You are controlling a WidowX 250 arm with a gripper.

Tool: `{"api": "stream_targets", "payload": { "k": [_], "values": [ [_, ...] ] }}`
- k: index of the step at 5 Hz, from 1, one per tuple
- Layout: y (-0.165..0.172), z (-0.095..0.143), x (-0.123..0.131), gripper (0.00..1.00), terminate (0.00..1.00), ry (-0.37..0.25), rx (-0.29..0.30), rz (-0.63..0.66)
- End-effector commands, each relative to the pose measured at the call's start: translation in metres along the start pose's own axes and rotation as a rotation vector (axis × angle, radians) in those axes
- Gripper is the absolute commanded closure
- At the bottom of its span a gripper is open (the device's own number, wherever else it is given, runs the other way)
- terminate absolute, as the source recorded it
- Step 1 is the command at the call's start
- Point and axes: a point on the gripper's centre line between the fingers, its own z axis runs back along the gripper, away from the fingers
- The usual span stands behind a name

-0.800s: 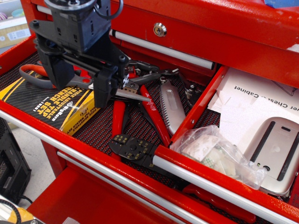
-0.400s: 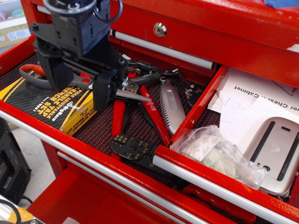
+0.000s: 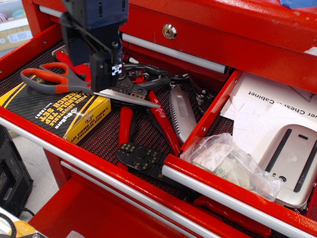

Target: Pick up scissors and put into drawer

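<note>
Since the earlier pictures the gripper (image 3: 99,69) has risen and drawn back toward the rear of the wide drawer, so the orange-and-grey handles of the scissors (image 3: 64,82), which it mostly covered before, now lie in plain sight. The scissors have not moved: they rest on top of the yellow-and-black box (image 3: 54,111) at the left of the wide drawer, handles to the left, blades running right with the tip over the pile of red-handled pliers (image 3: 148,119). The gripper now hangs just above the pivot of the scissors; only one dark finger shows clearly against the blade, and I cannot tell whether the jaws are spread or closed, nor whether they grip anything. To the right, past a red dividing wall, the narrower drawer (image 3: 223,188) stands open, its silver bar handle along the near edge; inside lie white printed paper (image 3: 262,106), a silver mouse (image 3: 292,158) and a clear plastic bag (image 3: 228,163) slumped against the front rim. Bare paper toward the back of that drawer leaves open room, while the tool pile crowds the space between scissors and divider.
</note>
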Motion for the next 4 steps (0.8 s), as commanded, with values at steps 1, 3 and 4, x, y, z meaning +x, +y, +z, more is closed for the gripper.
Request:
{"api": "stream_targets", "payload": {
  "k": [1, 3, 4],
  "values": [
    [0.028, -0.021, 0.032, 0.00, 0.00, -0.149, 0.078, -0.418],
    [0.049, -0.042, 0.032, 0.00, 0.00, -0.132, 0.113, -0.752],
    [0.056, -0.053, 0.026, 0.00, 0.00, -0.144, 0.127, -0.772]
  ]
}}
